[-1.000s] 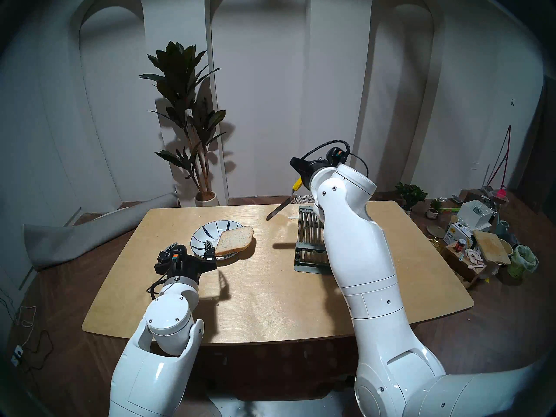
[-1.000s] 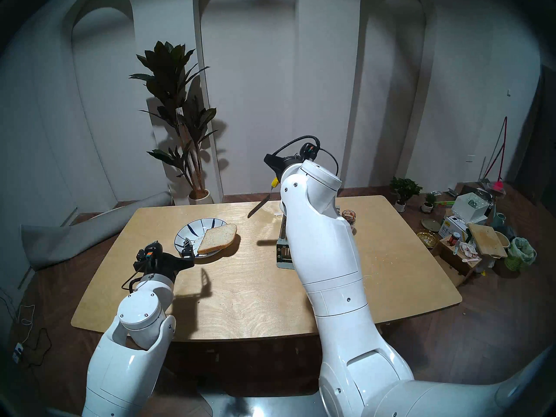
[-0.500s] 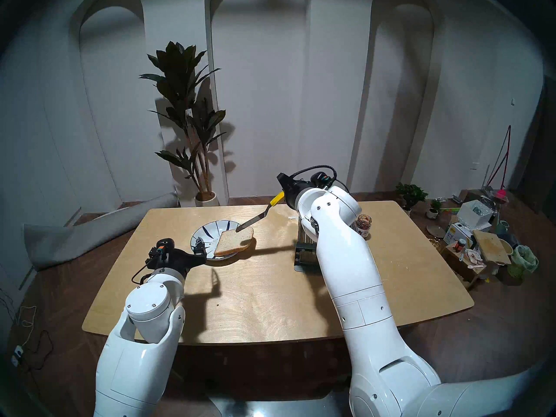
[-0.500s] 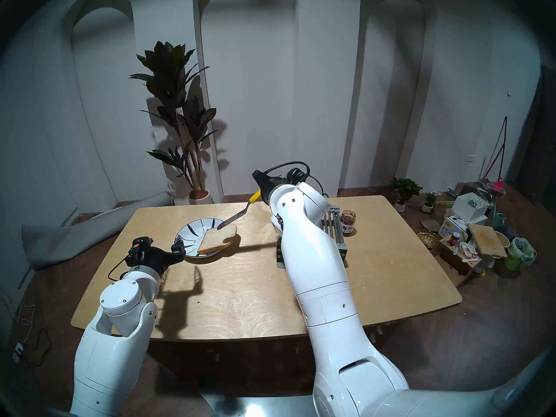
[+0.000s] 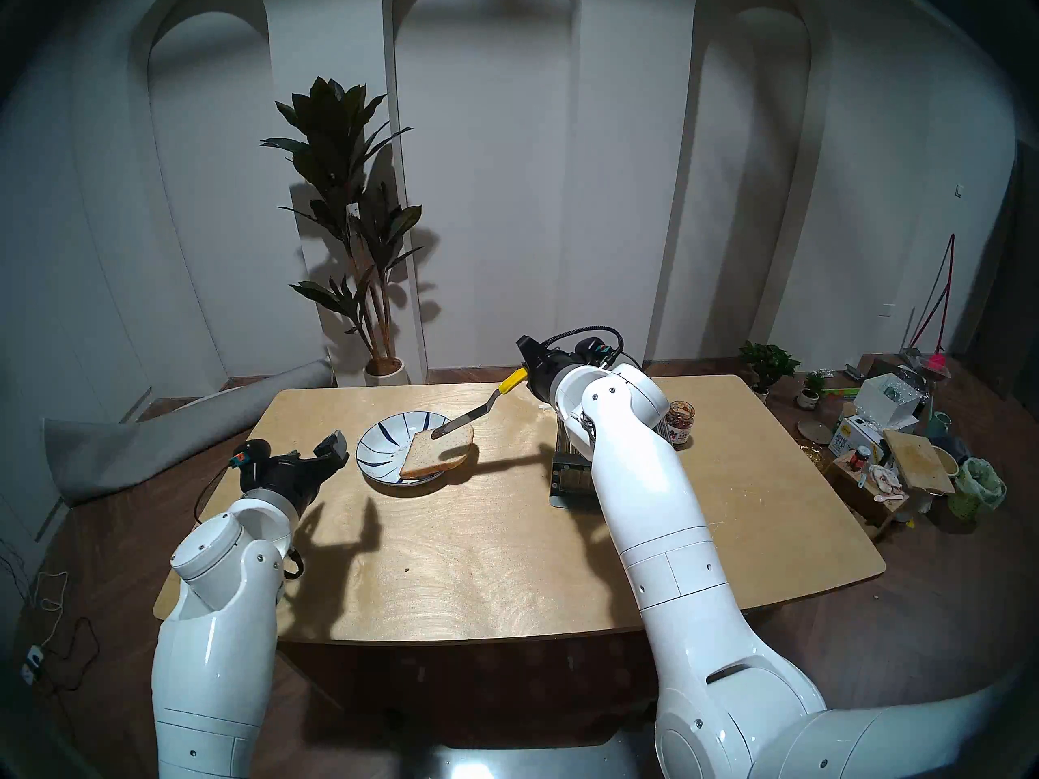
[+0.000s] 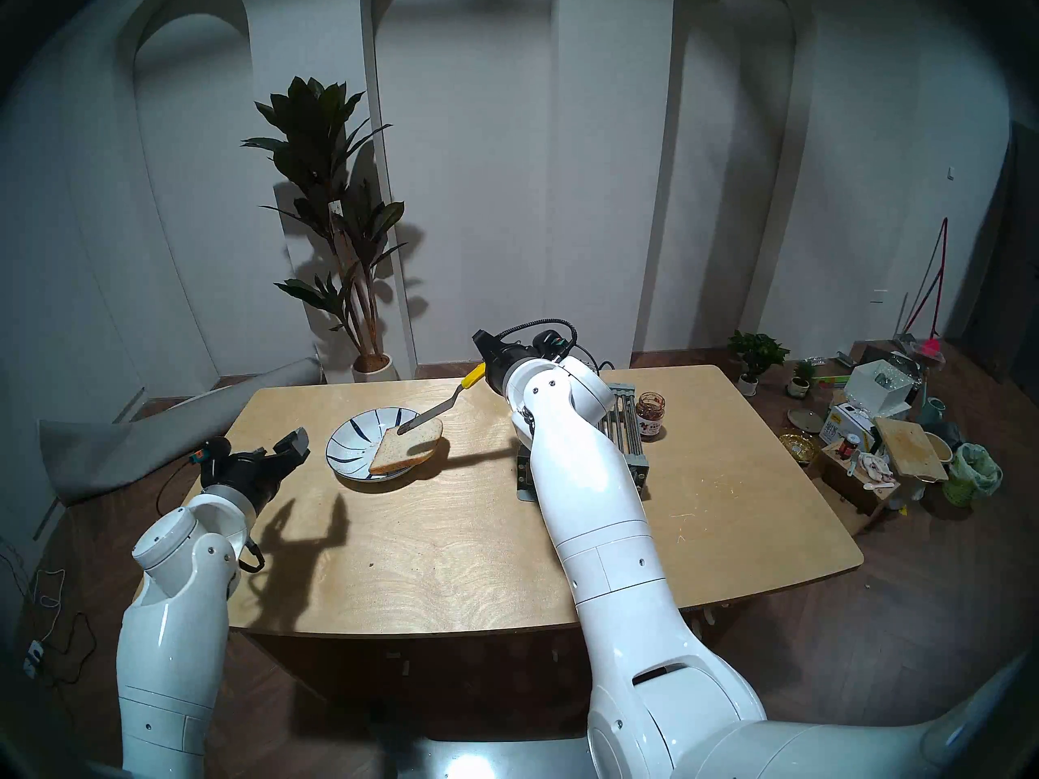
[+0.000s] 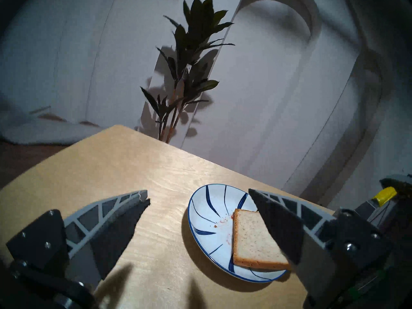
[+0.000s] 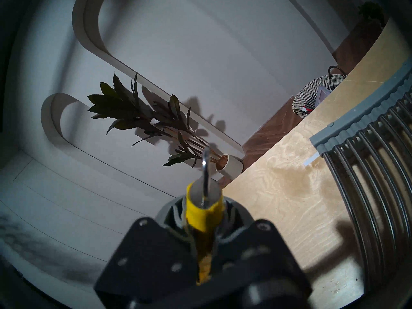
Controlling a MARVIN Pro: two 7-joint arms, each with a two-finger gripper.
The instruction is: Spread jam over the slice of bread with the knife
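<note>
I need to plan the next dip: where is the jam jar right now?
In the head views, the jam jar stands on the table's far right part, beside the grey slatted rack, behind the right arm.

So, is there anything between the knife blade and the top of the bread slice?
Nothing visible. The right gripper holds the knife by its yellow handle, and the blade tip is already over the far edge of the bread slice on the plate. Contact cannot be confirmed.

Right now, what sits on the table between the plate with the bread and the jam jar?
In the head views, the grey slatted rack stands between the plate and the jam jar, partly hidden by the right arm. The knife reaches over that stretch.
</note>
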